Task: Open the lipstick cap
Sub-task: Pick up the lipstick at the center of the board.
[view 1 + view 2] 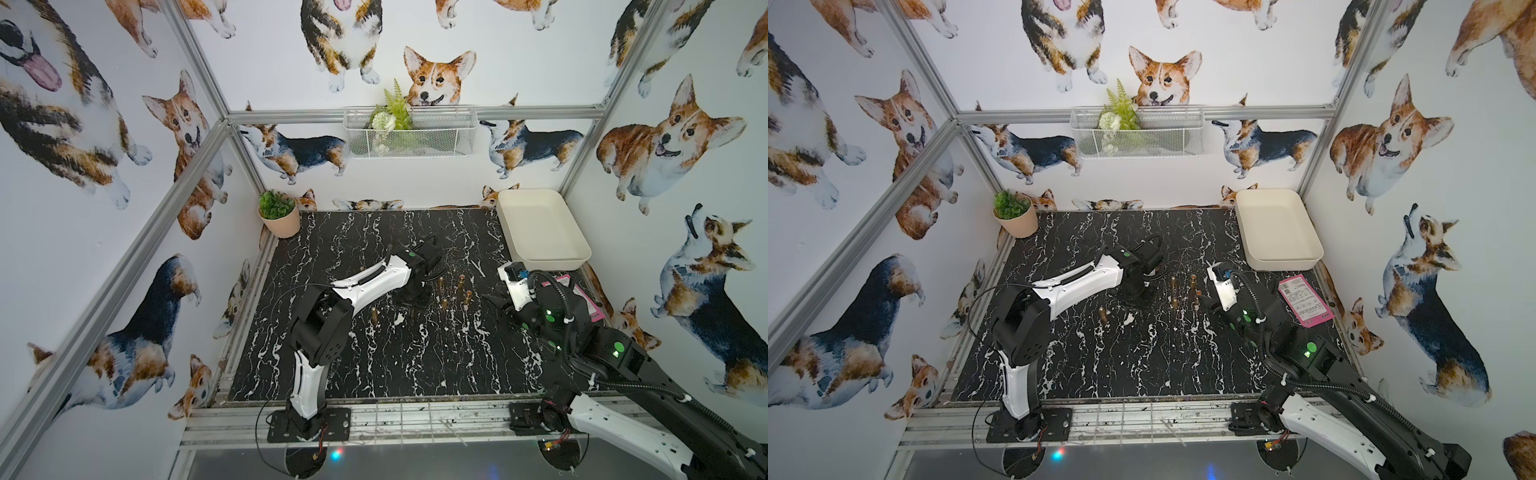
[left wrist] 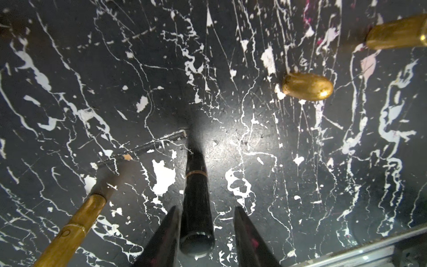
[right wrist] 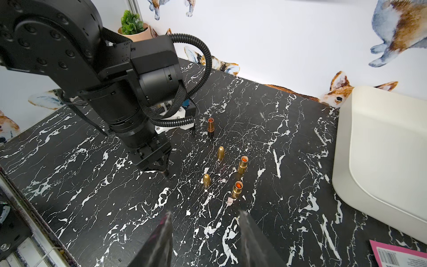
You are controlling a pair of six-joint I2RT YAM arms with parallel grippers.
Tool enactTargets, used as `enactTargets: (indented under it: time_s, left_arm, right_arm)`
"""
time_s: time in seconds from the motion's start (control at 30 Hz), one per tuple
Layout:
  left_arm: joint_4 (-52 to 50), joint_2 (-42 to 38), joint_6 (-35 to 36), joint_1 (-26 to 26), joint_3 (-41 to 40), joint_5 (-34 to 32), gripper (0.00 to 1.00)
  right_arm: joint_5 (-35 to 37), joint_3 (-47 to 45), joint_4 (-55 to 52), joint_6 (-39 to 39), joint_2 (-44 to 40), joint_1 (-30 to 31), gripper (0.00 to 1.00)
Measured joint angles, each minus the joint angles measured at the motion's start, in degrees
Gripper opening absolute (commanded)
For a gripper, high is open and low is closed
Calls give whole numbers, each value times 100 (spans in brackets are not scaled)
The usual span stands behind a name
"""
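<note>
Your left gripper (image 2: 205, 208) straddles the upright black lipstick (image 2: 196, 201) on the marble table (image 2: 92, 69), jaws apart, not clamped; your right gripper (image 3: 205, 212) hangs parted, holding nothing

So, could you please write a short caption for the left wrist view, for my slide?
Left gripper open astride the black lipstick standing on the marble table.

The left arm (image 1: 365, 278) stretches forward, left hand (image 2: 206, 209) pointing straight down, fingers parted. The right arm (image 1: 623, 353) bends inward, right hand (image 3: 205, 212) low, fingers parted, empty.
</note>
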Motion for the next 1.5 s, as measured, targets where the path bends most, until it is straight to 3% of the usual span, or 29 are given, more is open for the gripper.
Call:
enactTargets:
  time_s: [0.47, 0.6, 0.93, 1.5]
  left_arm:
    - [-42, 46, 48, 0, 44, -9, 25]
    - [-59, 46, 48, 0, 44, -42, 17]
    - [-195, -55, 70, 11, 96, -103, 15]
    - [-1762, -1176, 192, -92, 2144, 546, 14]
  right_arm:
    - [9, 0, 0, -4, -7, 0, 49]
    - [11, 0, 0, -4, -9, 0, 49]
    - [4, 0, 0, -4, 7, 0, 48]
    - [-1467, 140, 24, -20, 647, 111, 48]
